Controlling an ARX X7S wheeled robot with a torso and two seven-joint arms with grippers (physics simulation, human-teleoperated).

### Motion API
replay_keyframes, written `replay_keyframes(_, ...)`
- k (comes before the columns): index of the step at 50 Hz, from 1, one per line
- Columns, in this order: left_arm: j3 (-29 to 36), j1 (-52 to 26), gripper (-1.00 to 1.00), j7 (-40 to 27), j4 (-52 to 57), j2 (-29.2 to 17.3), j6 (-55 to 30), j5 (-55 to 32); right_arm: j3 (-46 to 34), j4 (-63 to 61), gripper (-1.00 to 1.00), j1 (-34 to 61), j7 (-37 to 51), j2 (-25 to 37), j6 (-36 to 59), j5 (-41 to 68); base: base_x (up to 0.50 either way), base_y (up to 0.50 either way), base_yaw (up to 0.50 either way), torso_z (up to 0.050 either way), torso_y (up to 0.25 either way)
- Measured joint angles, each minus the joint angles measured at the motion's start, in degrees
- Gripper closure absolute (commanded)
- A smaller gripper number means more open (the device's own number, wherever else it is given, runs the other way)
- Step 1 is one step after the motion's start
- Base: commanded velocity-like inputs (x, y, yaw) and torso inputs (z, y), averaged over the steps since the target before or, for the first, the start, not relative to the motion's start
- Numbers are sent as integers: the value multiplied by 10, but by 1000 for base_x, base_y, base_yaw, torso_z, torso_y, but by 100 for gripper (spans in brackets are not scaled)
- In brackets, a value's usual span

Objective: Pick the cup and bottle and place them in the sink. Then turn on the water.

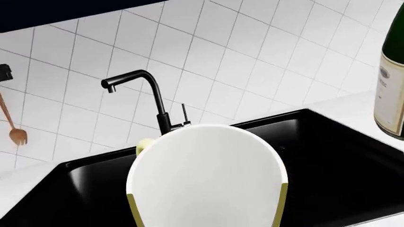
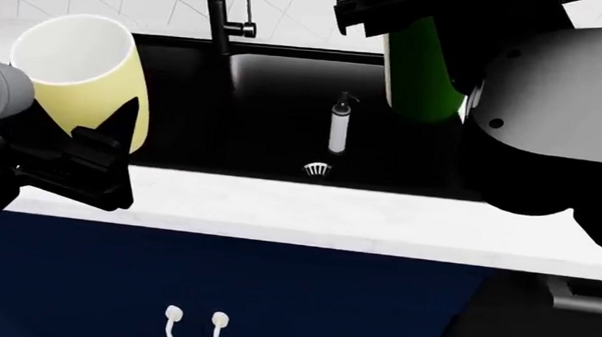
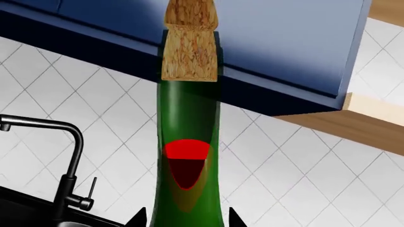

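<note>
both pick-ups look done, and neither placement is. the left gripper [image 2: 101, 154] is clenched on the cup [image 2: 84, 68], dark fingers pressed against its lower wall, and carries it upright above the sink's [image 2: 231, 134] left end, over the front rim and counter edge rather than down in the basin. the left wrist view fills with the cup's white inside, black basin beyond it, so it reads as clear of the sink floor.

the right gripper [image 3: 183, 220] is grasping the bottle [image 3: 188, 142]; in its wrist view the finger tips flank the green glass high on the body, with the cork at the top. in the head view the bottle shows as a green body over the sink's right end, mostly hidden behind the arm, and it appears lifted (whether it clears the rim i cannot tell).

inside the sink stands a small white-and-grey cylinder [image 2: 337, 128] just behind a round drain [image 2: 319, 169]; it is not part of the job.

the faucet [image 2: 222, 14] rises behind the sink at its back rim, with no water showing.

still to do, by my reckoning: lower and release the cup, lower and release the bottle, then work the faucet lever.
</note>
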Motion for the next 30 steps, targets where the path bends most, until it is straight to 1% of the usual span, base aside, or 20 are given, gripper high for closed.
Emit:
replay_keyframes(21, 5, -13, 100, -2, -5, 4, -7, 0, 6, -4, 100, -15, -3, 14, -13, -6, -500, -23, 0, 0, 1)
replay_keyframes(26, 7, -17, 100, -4, -5, 6, -9, -1, 9, -5, 100, -17, -3, 16, -16, -7, -511, 114, 0, 0, 2)
replay_keyframes(30, 8, -18, 100, -5, -6, 7, -11, 2, 12, -7, 100, -21, -1, 17, -24, -10, -63, 66, 0, 0, 3)
